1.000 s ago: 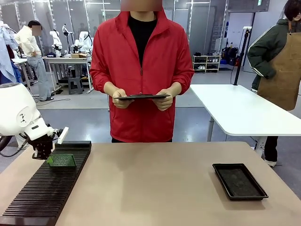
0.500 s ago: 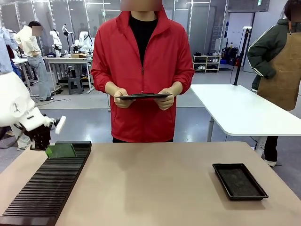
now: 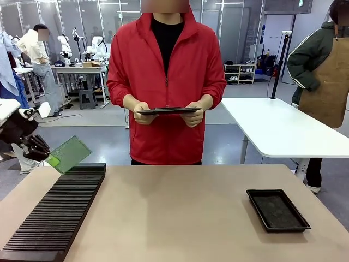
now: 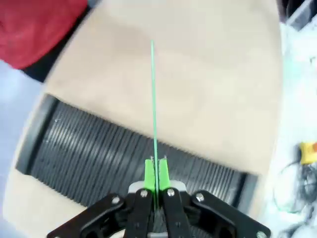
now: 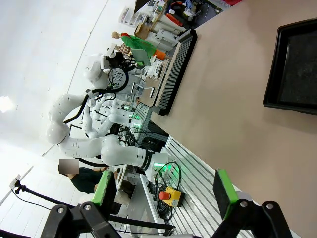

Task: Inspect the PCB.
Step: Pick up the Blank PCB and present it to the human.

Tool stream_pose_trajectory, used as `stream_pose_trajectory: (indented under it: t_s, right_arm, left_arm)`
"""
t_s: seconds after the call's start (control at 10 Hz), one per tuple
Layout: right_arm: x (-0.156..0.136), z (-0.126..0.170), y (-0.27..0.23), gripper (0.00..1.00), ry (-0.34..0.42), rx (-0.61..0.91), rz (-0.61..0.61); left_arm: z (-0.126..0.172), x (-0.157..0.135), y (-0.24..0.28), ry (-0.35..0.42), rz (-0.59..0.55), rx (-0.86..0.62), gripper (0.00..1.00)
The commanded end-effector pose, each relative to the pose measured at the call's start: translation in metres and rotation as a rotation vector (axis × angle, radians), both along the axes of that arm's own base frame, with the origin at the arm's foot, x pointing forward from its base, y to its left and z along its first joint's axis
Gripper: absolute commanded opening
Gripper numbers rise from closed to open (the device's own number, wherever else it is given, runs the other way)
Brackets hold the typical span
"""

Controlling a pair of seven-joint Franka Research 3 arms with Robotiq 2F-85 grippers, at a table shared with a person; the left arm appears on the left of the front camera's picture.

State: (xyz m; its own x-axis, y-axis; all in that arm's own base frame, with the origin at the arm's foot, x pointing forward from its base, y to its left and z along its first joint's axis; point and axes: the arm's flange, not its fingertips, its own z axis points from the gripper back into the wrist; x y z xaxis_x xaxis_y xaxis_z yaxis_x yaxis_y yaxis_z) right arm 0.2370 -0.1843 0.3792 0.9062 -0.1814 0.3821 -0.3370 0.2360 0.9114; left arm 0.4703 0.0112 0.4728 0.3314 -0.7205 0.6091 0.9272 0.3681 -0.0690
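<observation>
Left jaws on PCB (image 4: 153, 99), edge-on.

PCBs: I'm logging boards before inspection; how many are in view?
1. The PCB is clamped in the left gripper, held in the air over the far end of the slotted rack. Another could sit hidden low in the rack's slots.

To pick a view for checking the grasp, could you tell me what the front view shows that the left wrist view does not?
Front view: the PCB with its broad face tilted, the person's dark tablet and the black tray. Left wrist view: the PCB edge-on, a thin line between the green pads. Both: the left hand holding the PCB, the slotted rack and the table.
</observation>
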Motion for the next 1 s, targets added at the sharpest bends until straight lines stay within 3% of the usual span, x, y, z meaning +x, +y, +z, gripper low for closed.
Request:
stream_pose_trajectory:
  t_s: [0.0, 0.2, 0.3, 0.4, 0.8, 0.9]
  right_arm:
    - [0.0, 0.002, 0.0, 1.0, -0.009, 0.009, 0.001]
    - [0.0, 0.002, 0.0, 1.0, -0.009, 0.009, 0.001]
    - [0.0, 0.002, 0.0, 1.0, -0.009, 0.009, 0.001]
    - [0.0, 0.002, 0.0, 1.0, -0.009, 0.009, 0.001]
    - [0.0, 0.002, 0.0, 1.0, -0.009, 0.009, 0.001]
    - [0.0, 0.002, 0.0, 1.0, -0.009, 0.009, 0.001]
  left_arm:
    - [-0.032, 0.006, -0.003, 0.083, 0.107, -0.251, 0.0]
    - [-0.049, 0.004, -0.009, 0.146, 0.171, -0.311, 0.0]
    - [-0.044, -0.006, -0.012, 0.065, 0.191, -0.213, 0.0]
    - [-0.051, 0.001, -0.006, 0.14, 0.138, -0.28, 0.0]
    - [-0.054, 0.001, -0.007, 0.134, 0.155, -0.273, 0.03]
    - [-0.056, 0.016, -0.001, 0.189, 0.216, -0.394, 0.03]
